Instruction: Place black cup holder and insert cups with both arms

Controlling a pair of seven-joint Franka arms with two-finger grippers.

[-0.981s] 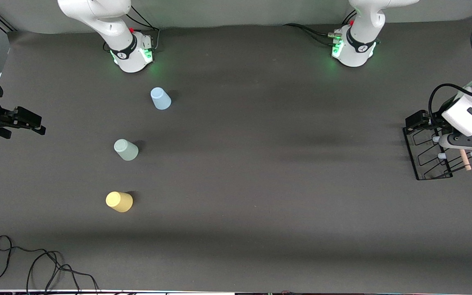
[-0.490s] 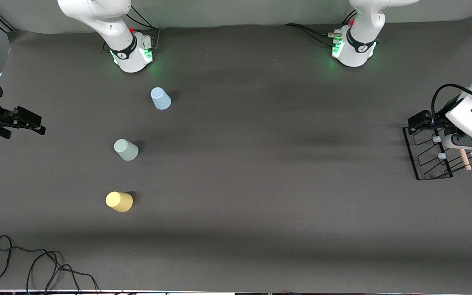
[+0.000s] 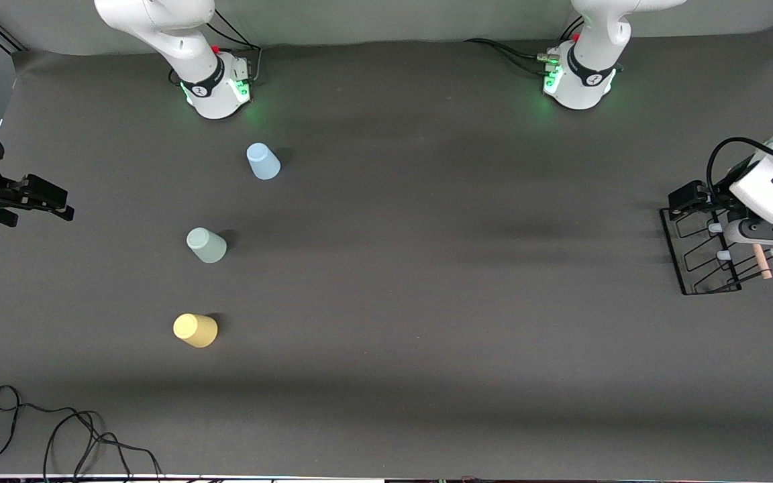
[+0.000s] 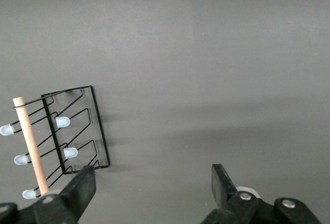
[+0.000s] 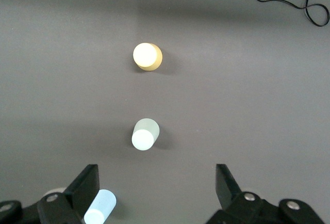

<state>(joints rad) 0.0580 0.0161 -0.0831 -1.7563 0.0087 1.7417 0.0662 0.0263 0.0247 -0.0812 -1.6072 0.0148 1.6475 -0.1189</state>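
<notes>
Hovering over the black cup holder (image 3: 705, 251) right now is my left gripper (image 4: 153, 182), fingers spread wide with nothing between them. From the left wrist view one finger (image 4: 82, 185) sits over the holder's corner, but I can't tell whether it's touching the wire. The holder stands on the dark table (image 3: 427, 302) at the left arm's end, with its wooden rod handle (image 3: 761, 261) on top and pale-tipped pegs (image 4: 62, 122) sticking out from the rack (three rows of them show in the wrist view, so that matches six pegs).

Over at the right arm's end, my right gripper (image 5: 154, 188) is up above the table, jaws apart too and holding nothing. Its wrist camera looks down on all three cups, each standing upside down with its base up.

The cups stand in a loose line, well apart from each other and well apart from the holder. The light blue cup (image 3: 263, 162) is farthest from the front camera, just out from another arm's base (image 3: 215, 84). The grey-green cup (image 3: 206, 245) is in the middle. The yellow cup (image 3: 194, 330) is nearest the camera.

Only other stuff I can see: a black cable (image 3: 58, 429) looped on the table's near edge, at the right arm's end.
</notes>
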